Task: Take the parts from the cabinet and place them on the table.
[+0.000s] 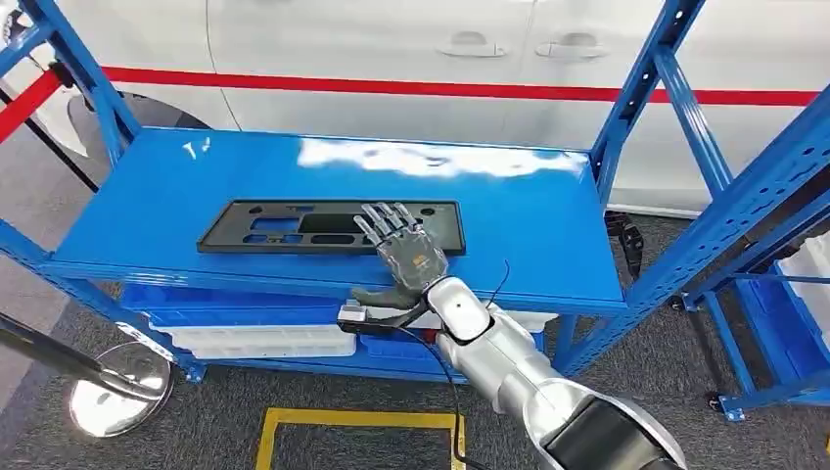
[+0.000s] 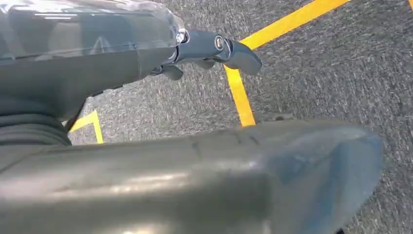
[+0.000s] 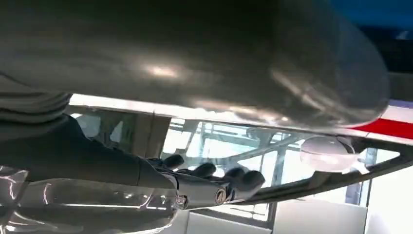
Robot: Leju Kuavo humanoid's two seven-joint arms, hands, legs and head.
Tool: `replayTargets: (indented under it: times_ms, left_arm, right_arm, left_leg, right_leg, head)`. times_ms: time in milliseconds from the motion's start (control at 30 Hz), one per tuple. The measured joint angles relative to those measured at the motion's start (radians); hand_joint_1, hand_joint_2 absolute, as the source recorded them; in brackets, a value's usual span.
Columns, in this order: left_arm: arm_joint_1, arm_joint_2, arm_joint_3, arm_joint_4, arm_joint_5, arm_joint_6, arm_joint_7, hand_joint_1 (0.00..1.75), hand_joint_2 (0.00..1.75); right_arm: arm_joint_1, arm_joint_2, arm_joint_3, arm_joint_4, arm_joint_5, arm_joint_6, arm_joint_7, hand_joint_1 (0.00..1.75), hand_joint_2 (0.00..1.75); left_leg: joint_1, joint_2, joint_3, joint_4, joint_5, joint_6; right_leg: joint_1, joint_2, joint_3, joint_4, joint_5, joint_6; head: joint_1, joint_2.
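A long flat black plastic panel with several cut-outs lies on the top shelf of the blue cabinet. My right hand is over the panel's right end. Its fingers are spread in the air above it, and the thumb sticks out to the side at the shelf's front edge. In the right wrist view that hand has its dark fingers stretched out in the air, closed on nothing. My left hand hangs above the grey carpet, fingers extended and holding nothing.
White bins and blue bins sit on the lower shelf. A white vehicle with a red stripe stands behind the cabinet. Another blue rack is at the right. A chrome stanchion base and yellow floor lines lie in front.
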Motion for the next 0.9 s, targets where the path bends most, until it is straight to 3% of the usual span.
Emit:
replayTargets:
  times_ms: [33,133,167,200,233,300,333,467,500,533,633,667,700,733,800,833,900]
  left_arm:
    - [-0.001,-0.001,0.000,0.000,-0.001,-0.001,0.000,0.00,0.00]
    - [0.001,-0.001,0.000,0.000,-0.011,-0.007,0.001,0.00,0.00]
    - [0.001,-0.001,0.000,0.000,-0.012,-0.010,0.004,0.00,0.00]
    - [0.002,-0.001,0.000,0.000,-0.014,-0.012,0.006,0.00,0.00]
    - [0.001,-0.001,0.000,0.000,-0.017,-0.015,0.007,0.00,0.00]
    - [0.000,-0.003,-0.001,0.000,-0.021,-0.016,0.009,0.00,0.00]
    - [-0.001,-0.003,-0.002,0.000,-0.022,-0.018,0.009,0.00,0.00]
    - [-0.003,-0.005,-0.011,0.000,-0.030,-0.021,0.009,0.00,0.00]
    - [-0.005,-0.005,-0.012,0.000,-0.030,-0.022,0.010,0.00,0.00]
    - [-0.006,-0.006,-0.013,0.000,-0.030,-0.023,0.010,0.00,0.00]
    - [-0.007,-0.007,-0.014,0.000,-0.029,-0.023,0.012,0.00,0.00]
    - [-0.006,-0.008,-0.014,0.000,-0.029,-0.023,0.013,0.00,0.00]
    - [-0.004,-0.007,-0.014,0.000,-0.027,-0.023,0.013,0.00,0.00]
    - [-0.004,-0.007,-0.014,0.000,-0.027,-0.023,0.013,0.00,0.00]
    - [-0.006,-0.007,-0.014,0.000,-0.027,-0.023,0.013,0.00,0.00]
    - [-0.006,-0.007,-0.014,0.000,-0.027,-0.023,0.013,0.00,0.00]
    - [-0.007,-0.008,-0.014,0.000,-0.027,-0.022,0.014,0.00,0.00]
  right_arm:
    - [-0.008,0.000,-0.001,0.014,0.008,0.000,0.011,0.00,0.00]
    - [-0.019,-0.003,-0.003,0.059,0.024,0.007,0.049,0.00,0.00]
    - [-0.019,-0.004,-0.002,0.074,0.026,0.015,0.064,0.00,0.00]
    - [-0.020,-0.004,-0.001,0.087,0.028,0.025,0.076,0.00,0.00]
    - [-0.023,-0.005,0.002,0.098,0.029,0.037,0.087,0.00,1.75]
    - [-0.040,-0.005,0.010,0.117,0.031,0.060,0.104,0.00,1.75]
    - [-0.050,-0.004,0.014,0.126,0.031,0.074,0.112,0.00,1.75]
    - [-0.064,-0.003,0.019,0.155,0.024,0.114,0.135,0.00,1.75]
    - [-0.071,0.000,0.019,0.159,0.019,0.125,0.140,0.00,1.75]
    - [-0.081,0.002,0.019,0.165,0.018,0.135,0.144,0.00,1.75]
    - [-0.103,0.008,0.019,0.180,0.013,0.159,0.151,0.00,1.75]
    - [-0.104,0.008,0.019,0.185,0.012,0.163,0.151,0.00,1.75]
    - [-0.105,0.008,0.019,0.188,0.010,0.163,0.151,0.00,1.75]
    - [-0.111,0.011,0.019,0.190,0.009,0.163,0.151,0.00,1.75]
    - [-0.122,0.014,0.019,0.196,0.008,0.163,0.153,0.00,1.75]
    - [-0.126,0.016,0.019,0.199,0.008,0.163,0.156,0.00,1.75]
    - [-0.132,0.016,0.019,0.203,0.009,0.165,0.161,0.00,1.75]
  left_leg:
    - [0.000,0.000,0.000,-0.001,0.001,0.004]
    - [-0.001,0.000,-0.002,0.000,0.001,0.008]
    - [-0.001,0.000,-0.002,0.000,0.001,0.008]
    - [-0.001,-0.001,-0.002,0.001,0.001,0.008]
    - [0.000,-0.002,-0.001,0.003,-0.001,0.006]
    - [0.000,-0.002,0.000,0.011,-0.006,-0.001]
    - [-0.006,-0.002,-0.005,0.016,-0.011,-0.007]
    - [-0.003,-0.003,-0.007,0.014,-0.010,-0.029]
    - [-0.001,-0.001,-0.012,0.023,-0.019,-0.035]
    - [0.000,0.000,-0.022,0.052,-0.042,-0.039]
    - [0.003,0.000,-0.129,0.287,-0.153,-0.049]
    - [0.003,0.000,-0.157,0.342,-0.165,-0.050]
    - [0.003,0.000,-0.159,0.340,-0.149,-0.049]
    - [0.003,0.000,-0.137,0.291,-0.115,-0.048]
    - [0.003,0.001,-0.045,0.102,-0.019,-0.039]
    - [0.002,0.003,-0.016,0.034,-0.010,-0.033]
    - [-0.006,0.000,-0.009,0.020,-0.014,-0.024]
  right_leg:
    - [0.000,-0.001,-0.016,0.034,-0.026,0.004]
    - [-0.006,0.000,-0.131,0.276,-0.135,0.014]
    - [-0.008,-0.001,-0.152,0.317,-0.138,0.016]
    - [-0.011,-0.001,-0.149,0.304,-0.118,0.018]
    - [-0.013,-0.001,-0.124,0.248,-0.081,0.018]
    - [-0.017,-0.002,-0.027,0.052,0.012,0.016]
    - [-0.013,-0.001,-0.003,0.007,0.003,0.013]
    - [-0.006,0.001,-0.009,0.001,0.009,-0.012]
    - [-0.013,-0.001,-0.005,-0.007,0.014,-0.021]
    - [-0.013,-0.001,-0.005,-0.008,0.014,-0.025]
    - [-0.009,-0.003,-0.005,-0.007,0.012,-0.034]
    - [-0.008,-0.004,-0.005,-0.007,0.011,-0.034]
    - [-0.007,-0.004,-0.005,-0.006,0.011,-0.034]
    - [-0.007,-0.003,-0.004,-0.005,0.010,-0.034]
    - [-0.007,-0.001,0.000,-0.003,0.008,-0.031]
    - [-0.006,-0.001,0.000,-0.003,0.006,-0.028]
    - [-0.001,-0.001,-0.006,-0.001,0.009,-0.018]
  head:
    - [0.000,0.000]
    - [0.000,0.000]
    - [0.000,0.000]
    - [0.000,0.000]
    - [0.000,0.000]
    - [0.000,0.000]
    - [0.000,0.000]
    - [0.000,0.000]
    - [0.000,0.000]
    - [0.000,0.000]
    - [0.000,0.000]
    - [0.000,0.000]
    - [0.000,0.000]
    - [0.000,0.000]
    - [0.000,0.000]
    - [0.000,0.000]
    - [0.000,0.000]
